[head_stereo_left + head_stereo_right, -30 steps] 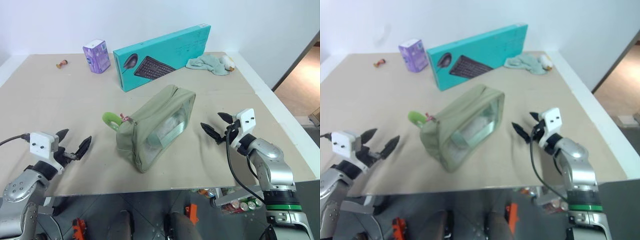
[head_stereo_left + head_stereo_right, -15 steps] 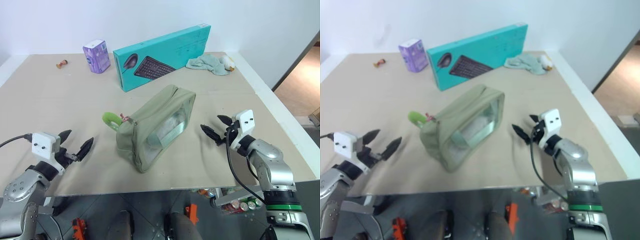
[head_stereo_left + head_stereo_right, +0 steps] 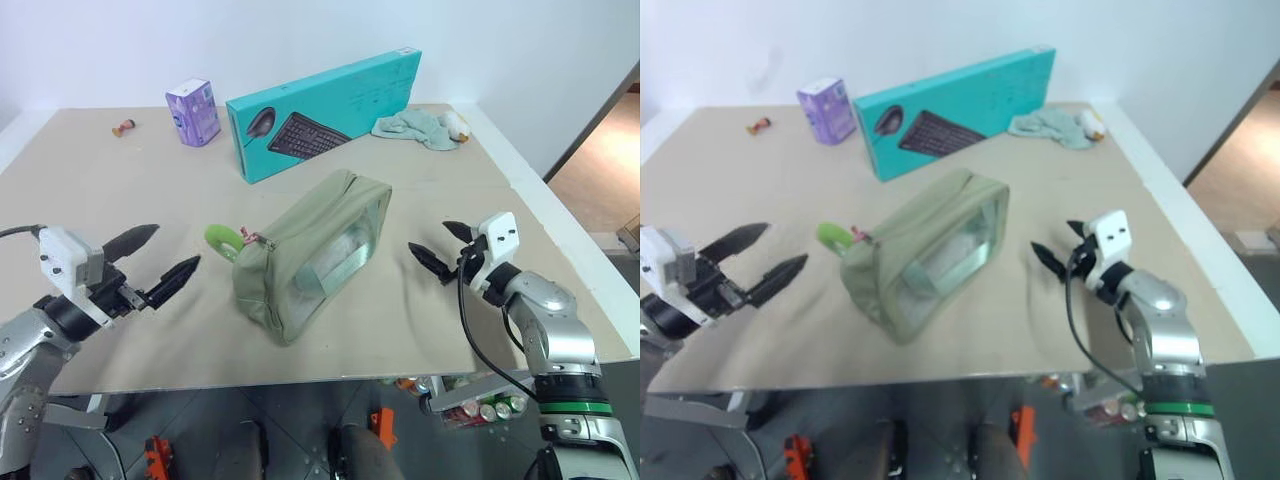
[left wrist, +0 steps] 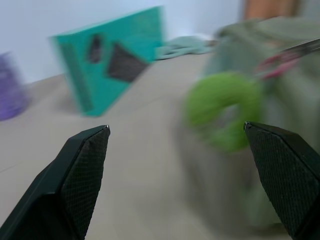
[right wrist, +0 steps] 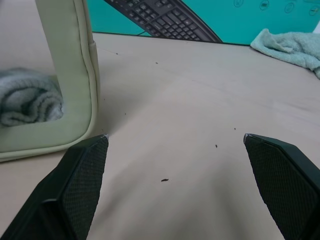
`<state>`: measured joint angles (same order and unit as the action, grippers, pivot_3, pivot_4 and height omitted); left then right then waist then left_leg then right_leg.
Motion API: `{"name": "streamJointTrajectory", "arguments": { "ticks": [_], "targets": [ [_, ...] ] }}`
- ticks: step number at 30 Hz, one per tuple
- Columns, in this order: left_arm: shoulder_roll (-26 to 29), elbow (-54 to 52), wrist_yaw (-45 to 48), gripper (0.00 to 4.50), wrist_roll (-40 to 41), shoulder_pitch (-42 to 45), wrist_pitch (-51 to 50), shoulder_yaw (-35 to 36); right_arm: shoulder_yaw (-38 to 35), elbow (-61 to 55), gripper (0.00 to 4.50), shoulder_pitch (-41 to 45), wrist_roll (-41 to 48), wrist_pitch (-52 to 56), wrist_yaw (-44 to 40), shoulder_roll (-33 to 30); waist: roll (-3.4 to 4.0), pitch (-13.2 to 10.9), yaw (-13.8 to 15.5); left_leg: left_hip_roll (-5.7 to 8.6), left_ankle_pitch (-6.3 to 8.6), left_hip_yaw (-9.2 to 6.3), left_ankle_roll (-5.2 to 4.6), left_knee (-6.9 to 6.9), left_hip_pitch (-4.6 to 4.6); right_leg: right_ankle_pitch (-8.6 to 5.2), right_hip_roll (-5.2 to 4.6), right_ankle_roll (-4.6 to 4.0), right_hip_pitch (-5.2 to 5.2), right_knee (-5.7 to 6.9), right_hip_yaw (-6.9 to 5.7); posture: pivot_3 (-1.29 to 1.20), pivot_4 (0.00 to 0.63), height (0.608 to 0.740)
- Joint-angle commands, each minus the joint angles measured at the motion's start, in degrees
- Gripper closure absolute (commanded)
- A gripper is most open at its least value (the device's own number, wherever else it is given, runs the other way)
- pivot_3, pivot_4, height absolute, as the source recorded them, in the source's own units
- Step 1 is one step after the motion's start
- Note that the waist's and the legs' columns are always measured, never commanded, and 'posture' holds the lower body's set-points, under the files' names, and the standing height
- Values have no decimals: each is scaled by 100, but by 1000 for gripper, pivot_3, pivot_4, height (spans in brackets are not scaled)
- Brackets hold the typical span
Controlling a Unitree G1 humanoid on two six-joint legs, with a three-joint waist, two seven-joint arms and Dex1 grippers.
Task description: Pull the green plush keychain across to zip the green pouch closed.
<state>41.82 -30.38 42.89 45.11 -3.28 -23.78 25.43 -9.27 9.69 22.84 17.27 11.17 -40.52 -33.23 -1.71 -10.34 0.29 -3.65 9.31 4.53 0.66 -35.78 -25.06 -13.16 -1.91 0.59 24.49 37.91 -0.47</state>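
The green pouch (image 3: 310,250) lies in the middle of the table, its clear window side facing front-right. At its near-left end the green plush keychain (image 3: 222,239) rests on the table, hooked by a pink ring to the zipper; the left wrist view shows this keychain (image 4: 223,107) blurred ahead. My left gripper (image 3: 164,259) hovers open above the table, left of the keychain, pointing at it. To the right of the pouch my right gripper (image 3: 434,247) stands open, apart from it, with nothing between its fingers.
A teal keyboard box (image 3: 325,112) stands on edge behind the pouch. A purple carton (image 3: 193,112) and a small brown item (image 3: 124,127) sit at the back left, a pale teal cloth (image 3: 417,126) at the back right. The table's edge (image 3: 560,205) runs on the right.
My left gripper has risen off the table and swung right, toward the keychain. The right gripper has barely shifted. The pouch and keychain lie as before.
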Motion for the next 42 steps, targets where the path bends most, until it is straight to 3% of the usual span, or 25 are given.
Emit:
{"name": "streamJointTrajectory", "arguments": {
  "ticks": [1, 6, 9, 16, 27, 30, 40, 42],
  "targets": [
    [413, -500, 429, 51, 590, -28, -386, 47, -204, -297, 0, 252, 296, 160, -322, -268, 1, 0, 0, -1, 0, 0, 0, 0, 0, 0, 2, 0, 0, 0, 0, 0, 150, 740],
    [507, -634, 461, 51, 879, 10, -649, -123, -10, -170, 0, 1547, 785, 672, -1522, -898, 18, -11, -29, -2, 1, 6, 1, 0, -2, 10, 5, 1, 29, 4, 33, 0, 150, 740],
    [441, -624, 387, 51, 880, 133, -714, -284, 383, 34, 0, 2132, 717, 644, -2155, -960, -12, 6, -16, -10, 3, 2, 4, 0, 0, 9, 34, -10, 23, 4, 29, 0, 150, 740],
    [240, -701, 156, 51, 841, 272, -709, -530, 1305, 841, 0, 3157, 424, 139, -3489, -546, -9, 4, -14, -26, 6, 7, 11, 4, -13, 14, 57, -27, 45, 9, 43, 0, 150, 740],
    [141, -1040, -194, 51, 824, 172, -721, -528, 1671, 3112, 0, 4169, -344, -1353, -4355, 117, -8, 3, -15, -26, 9, 12, 15, -2, -12, 19, 57, -22, 45, 10, 47, 0, 150, 740],
    [125, -1115, -274, 0, 833, 136, -729, -549, 1576, 3401, 812, 4271, -389, -1484, -4492, 103, -7, 3, -10, -25, 9, 12, 15, -3, -13, 19, 55, -22, 44, 11, 47, 0, 150, 740],
    [106, -1072, -381, 0, 767, 214, -723, -666, 1483, 3327, 4223, 4212, -464, -1523, -4559, -34, -7, 3, -14, -28, 8, 15, 16, -2, -8, 21, 60, -24, 48, 21, 51, 0, 150, 740],
    [108, -1048, -387, 0, 763, 261, -719, -714, 1466, 3137, 4429, 4228, -470, -1270, -4479, -87, -6, 2, -14, -28, 8, 16, 17, -3, -8, 21, 59, -25, 48, 21, 51, 0, 150, 740]
  ]
}}
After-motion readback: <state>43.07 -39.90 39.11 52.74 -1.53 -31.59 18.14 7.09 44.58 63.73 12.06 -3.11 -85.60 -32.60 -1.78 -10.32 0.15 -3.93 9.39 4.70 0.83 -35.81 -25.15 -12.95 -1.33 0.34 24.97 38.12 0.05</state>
